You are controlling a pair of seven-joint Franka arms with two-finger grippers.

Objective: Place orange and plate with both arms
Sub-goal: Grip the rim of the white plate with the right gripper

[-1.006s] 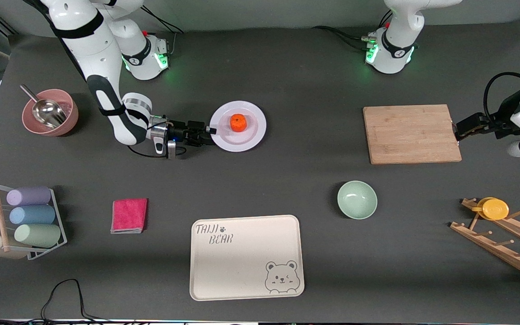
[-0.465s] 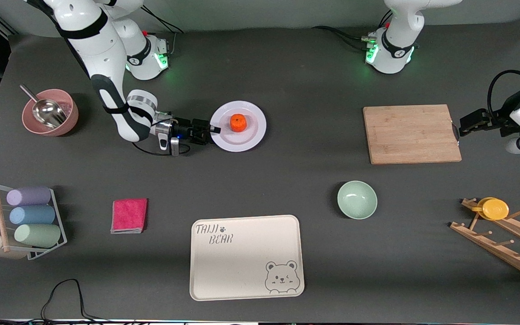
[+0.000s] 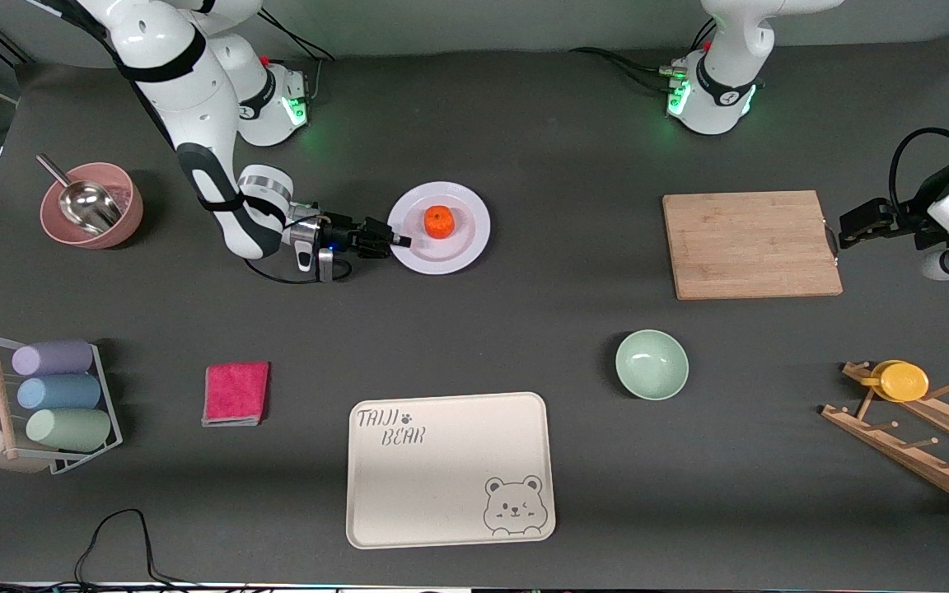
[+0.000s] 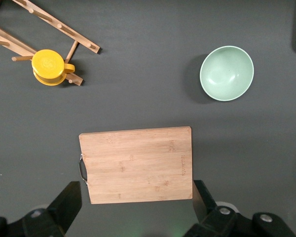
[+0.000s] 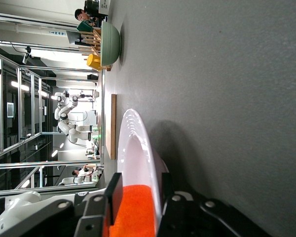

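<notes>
Early stage: orange [image 3: 439, 221] resting on plate [image 3: 440, 227] on bench [image 3: 524, 329]. Right pincer [image 3: 399, 240] closing on plate rim, nothing placed yet. Left pincer [image 4: 135, 210] spread wide, empty, waiting over cutting board [image 3: 750, 245].

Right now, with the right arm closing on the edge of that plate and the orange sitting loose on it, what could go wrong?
1. The right tool is closing on the white plate at one rim edge only, so the plate may tilt or slip when lifted.
2. The orange lies loose and could roll off.
3. The left tool waits open by the wooden cutting board, too far away to steady the plate.
</notes>
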